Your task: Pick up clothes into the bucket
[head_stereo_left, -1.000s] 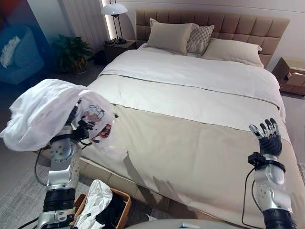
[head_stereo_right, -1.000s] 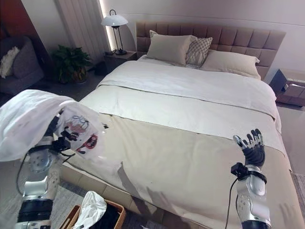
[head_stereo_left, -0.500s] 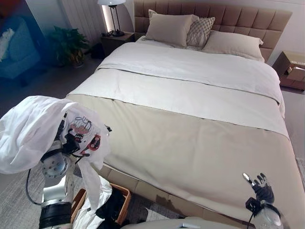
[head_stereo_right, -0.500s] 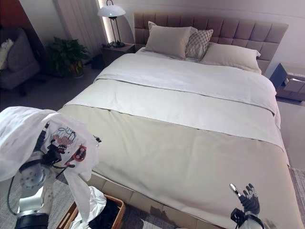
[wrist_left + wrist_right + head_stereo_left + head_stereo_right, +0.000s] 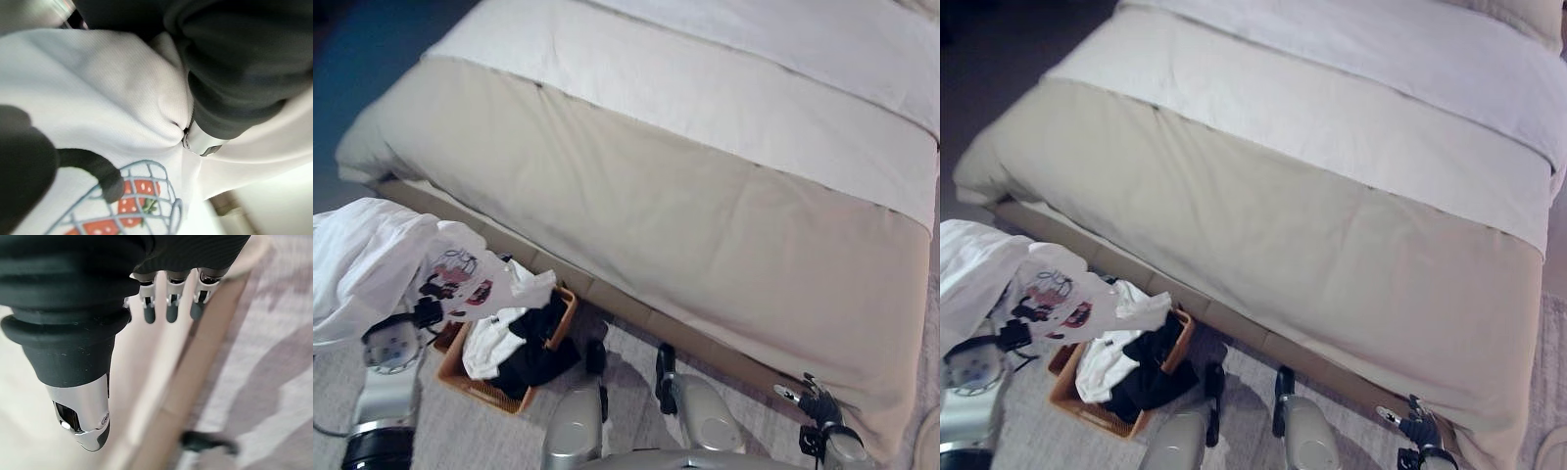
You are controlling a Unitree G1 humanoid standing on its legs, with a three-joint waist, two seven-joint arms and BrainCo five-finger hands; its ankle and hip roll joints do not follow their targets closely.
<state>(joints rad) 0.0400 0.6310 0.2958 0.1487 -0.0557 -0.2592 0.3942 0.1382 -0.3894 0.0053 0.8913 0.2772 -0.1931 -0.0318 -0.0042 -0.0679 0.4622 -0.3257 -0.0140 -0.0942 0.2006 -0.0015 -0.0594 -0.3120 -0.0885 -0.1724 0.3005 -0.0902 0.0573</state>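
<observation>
a white shirt (image 5: 382, 259) is gripped by the left hand (image 5: 230, 73) just beside the basket (image 5: 460, 372); the shirt should next be lowered in. the right hand (image 5: 166, 303) is relaxed.

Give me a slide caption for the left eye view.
Left hand holds white printed shirt above orange basket of clothes beside beige bed.

A wide bed (image 5: 705, 225) covered by a beige bedspread, white sheet above it. Beside it, on the grey rug (image 5: 499, 431), an orange wicker basket (image 5: 480, 389) holding white and black clothes (image 5: 514, 348).
</observation>
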